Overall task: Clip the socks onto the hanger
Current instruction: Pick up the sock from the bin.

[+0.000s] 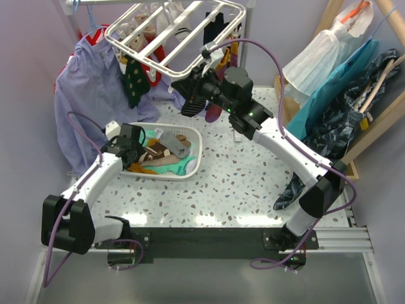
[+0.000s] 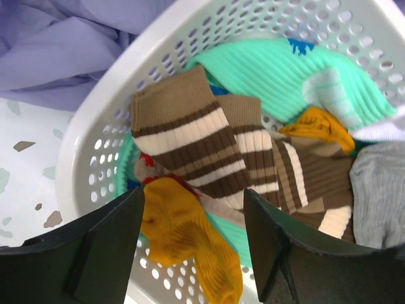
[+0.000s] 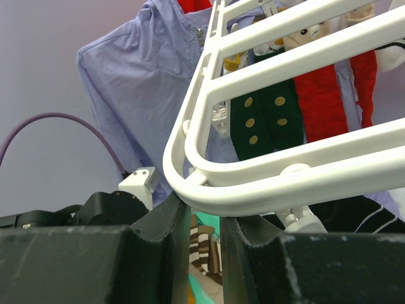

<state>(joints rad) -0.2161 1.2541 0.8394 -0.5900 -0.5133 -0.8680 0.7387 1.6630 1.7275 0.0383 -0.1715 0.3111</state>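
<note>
My left gripper [image 2: 193, 215] [image 1: 140, 147] hangs open just above the white basket [image 2: 95, 114], its fingers either side of an orange sock [image 2: 177, 228] without squeezing it. Behind that lie brown-cream striped socks [image 2: 183, 139], a teal sock [image 2: 285, 69] and a grey sock [image 2: 380, 190]. The white hanger [image 1: 174, 77] hangs at the back. A dark green dotted sock [image 3: 269, 114] and a red one [image 3: 326, 88] dangle from it. My right gripper [image 3: 205, 212] [image 1: 188, 95] is raised to the hanger's near corner, its fingers nearly together on the rim [image 3: 285, 183].
A lavender shirt [image 1: 95, 82] hangs at the back left and droops beside the basket [image 1: 197, 152]. Teal and dark garments [image 1: 329, 101] hang on a wooden rack [image 1: 380, 82] at the right. Speckled tabletop [image 1: 240, 183] lies between the arms.
</note>
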